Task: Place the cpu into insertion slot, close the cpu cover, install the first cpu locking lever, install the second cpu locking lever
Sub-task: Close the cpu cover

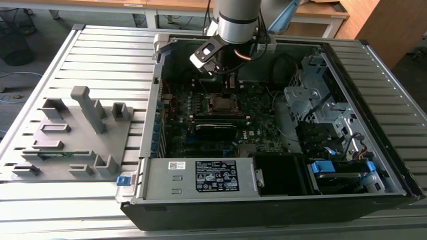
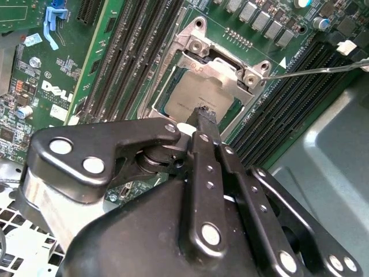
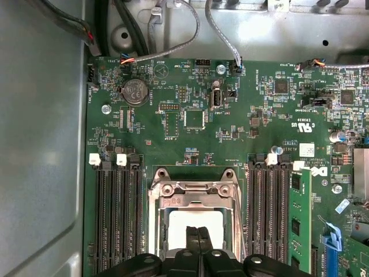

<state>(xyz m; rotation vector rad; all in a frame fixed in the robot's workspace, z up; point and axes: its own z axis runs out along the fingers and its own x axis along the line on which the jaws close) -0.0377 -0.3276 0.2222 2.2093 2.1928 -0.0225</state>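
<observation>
Nearest the lens in the second wrist view: black linkage of the gripper (image 2: 204, 118), fingers pressed flat together, nothing held between them. Tip down over the chip (image 2: 185, 97), at or just above one edge; contact not certain.

Chip seated in the socket (image 1: 220, 103), dull metal top showing through the window of the cover plate (image 2: 228, 70). Cover plate apparently lying flat over the chip in both wrist views, hinge end bolted to the green board (image 3: 190, 133). Long black memory slots (image 3: 115, 213) just beside the socket on both sides.

One thin silvery lever (image 2: 323, 70) running out from a socket corner across the memory slots, looking free rather than latched. Second lever not made out.

In the exterior view: socket a little above the middle of the frame, inside the open computer case (image 1: 267, 215); arm coming down from the top centre. Grey parts holder (image 1: 73, 135) at the left of the frame, well apart from the work.

Judgement: placing done, cover likely down, so step in hand looks like the end of cover closing or the start of the first lever. Next move likely calls for a shut tip set on the thin rod, a steady push down and sideways under its catch, and care not to scrape the chip or the slots beside it.
</observation>
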